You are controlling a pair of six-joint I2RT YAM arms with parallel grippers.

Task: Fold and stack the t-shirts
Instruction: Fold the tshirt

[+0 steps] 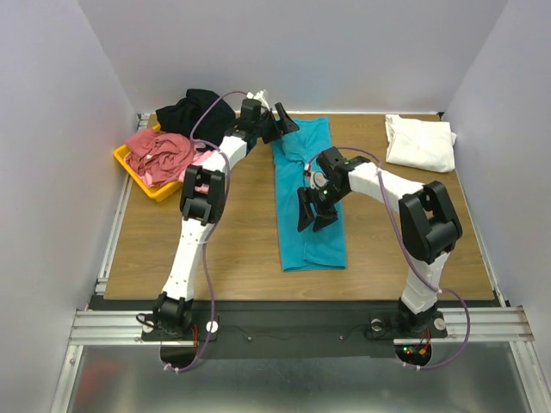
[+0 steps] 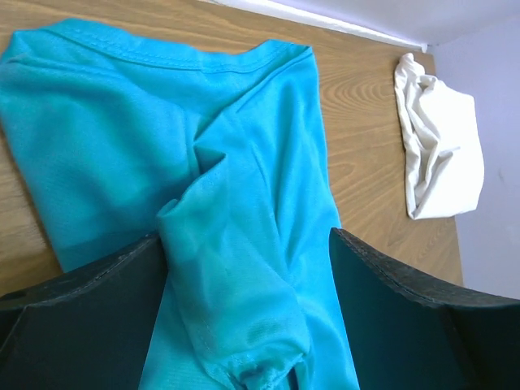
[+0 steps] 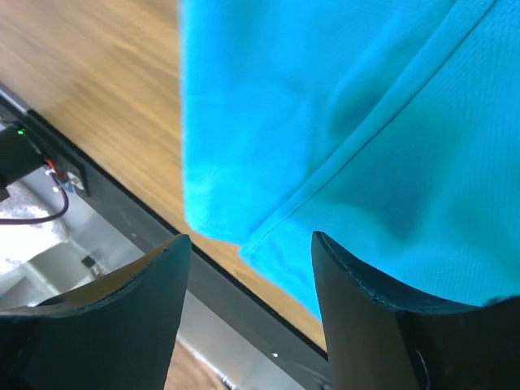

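Note:
A teal-blue t-shirt [image 1: 308, 198] lies folded into a long strip down the middle of the table. My left gripper [image 1: 280, 122] is at its far collar end. Its jaws stand wide in the left wrist view, and a bunched sleeve fold [image 2: 236, 309] lies loose between them, left gripper [image 2: 245, 237] open. My right gripper [image 1: 312, 222] hovers open over the strip's middle. In the right wrist view the right gripper [image 3: 249, 237] looks down on the shirt's near hem [image 3: 284, 207] with nothing between its fingers. A white t-shirt [image 1: 420, 142] lies folded at the back right.
A yellow tray [image 1: 138, 176] at the back left holds a dusty red shirt [image 1: 159, 148] with a pink one [image 1: 200, 157] beside it. A black shirt [image 1: 194, 110] is heaped behind them. White walls close in three sides; a metal rail [image 1: 301, 323] runs along the near edge.

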